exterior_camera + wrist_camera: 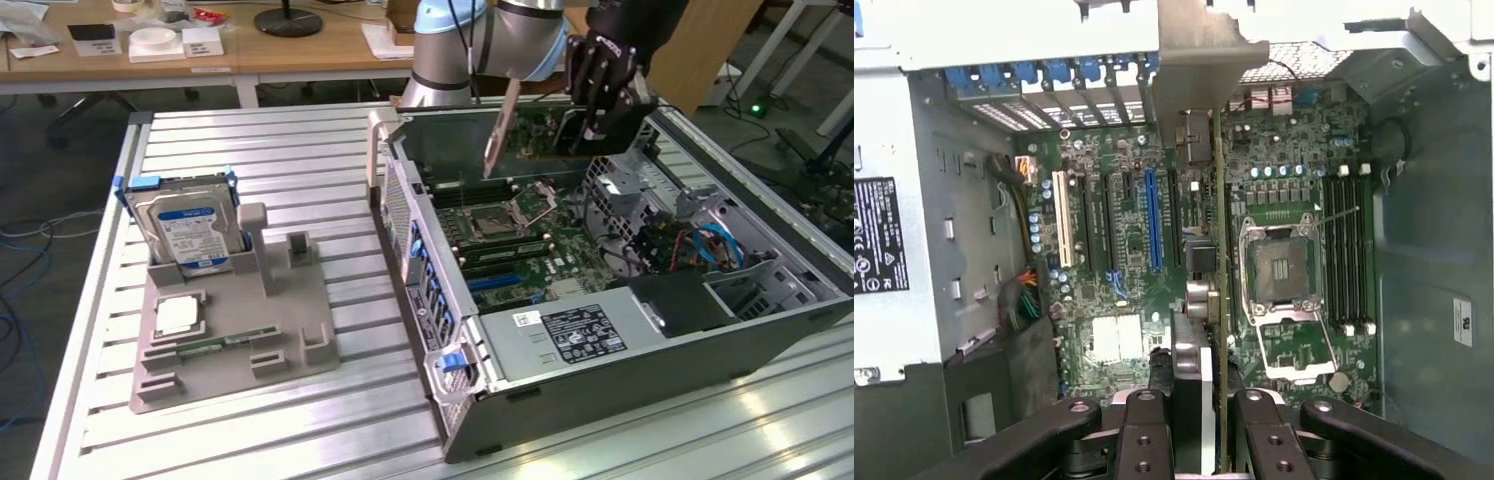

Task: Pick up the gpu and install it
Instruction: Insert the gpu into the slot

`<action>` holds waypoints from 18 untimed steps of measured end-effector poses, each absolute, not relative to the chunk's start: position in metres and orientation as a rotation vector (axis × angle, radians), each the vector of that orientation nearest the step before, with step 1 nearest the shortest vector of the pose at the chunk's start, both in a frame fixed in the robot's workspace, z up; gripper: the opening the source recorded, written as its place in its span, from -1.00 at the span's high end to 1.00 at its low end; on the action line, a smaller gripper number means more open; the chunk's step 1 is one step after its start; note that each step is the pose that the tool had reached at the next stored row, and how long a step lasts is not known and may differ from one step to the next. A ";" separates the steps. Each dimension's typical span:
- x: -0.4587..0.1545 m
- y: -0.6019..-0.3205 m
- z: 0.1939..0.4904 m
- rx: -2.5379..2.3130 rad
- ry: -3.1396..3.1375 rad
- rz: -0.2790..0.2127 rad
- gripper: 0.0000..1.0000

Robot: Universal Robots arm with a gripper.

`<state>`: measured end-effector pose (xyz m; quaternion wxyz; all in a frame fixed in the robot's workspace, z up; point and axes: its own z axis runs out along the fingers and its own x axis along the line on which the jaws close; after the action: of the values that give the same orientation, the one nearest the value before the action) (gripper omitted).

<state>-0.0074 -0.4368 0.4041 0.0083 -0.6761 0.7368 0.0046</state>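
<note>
- The slatted metal desk (267, 150) carries everything, with the parts holder toward the exterior view's left and the computer toward its right.
- An open computer case (747, 340) lies on its side with its inside facing up.
- The robot arm (494, 40) reaches in above the far end of the case.
- A grey holder tray (280, 340) sits well apart from the case.
- The motherboard (534, 265) covers the case floor. A labelled power supply (567, 335) lies at the near end, and blue cables (714, 245) lie by the drive bay.
- A hard drive (187, 225) with a blue label stands upright in the tray.
- The gripper (597, 120) is clamped on the gpu (531, 130). It holds the card on edge in the air above the case, clear of the board.
- In the wrist view the gpu (1218, 230) shows edge-on, and its silver bracket (1199, 60) points toward the case's slotted rear wall.
- Below the card, the CPU socket (1282, 268) is on one side and the blue expansion slot (1152, 220) on the other. A dark block on the board sits right against the card's line.
- A processor chip (176, 317) lies flat in the tray, and a memory stick (214, 347) lies just beside it.
</note>
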 end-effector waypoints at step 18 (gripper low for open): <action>-0.007 -0.437 0.383 -2.141 2.275 0.006 0.44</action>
<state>-0.0074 -0.4372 0.3832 0.0086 -0.6853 0.7282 0.0019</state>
